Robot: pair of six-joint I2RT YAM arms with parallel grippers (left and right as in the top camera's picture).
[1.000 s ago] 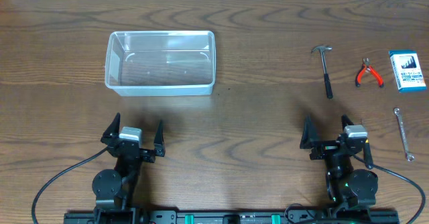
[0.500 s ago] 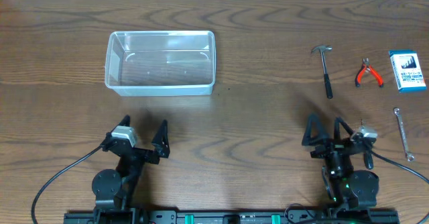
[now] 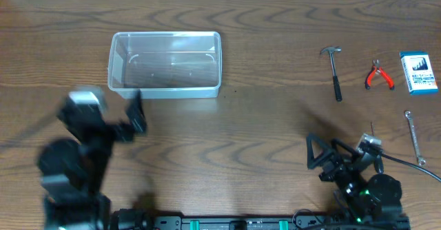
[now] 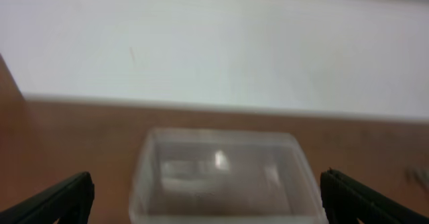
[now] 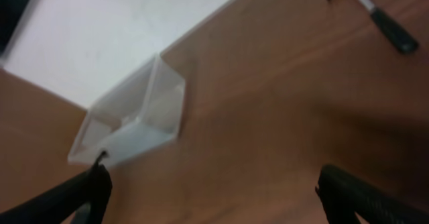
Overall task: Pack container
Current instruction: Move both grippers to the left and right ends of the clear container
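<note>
Three views show container (image 3: pixel 165 90); pliers (image 3: pixel 379 76) overhead alone.

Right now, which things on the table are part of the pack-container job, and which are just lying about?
Job:
- container, empty
- hammer, pliers and wrench, probably what gets packed into it

Lying about:
- blue-and-white box, possibly; I cannot tell whether it gets packed too
</note>
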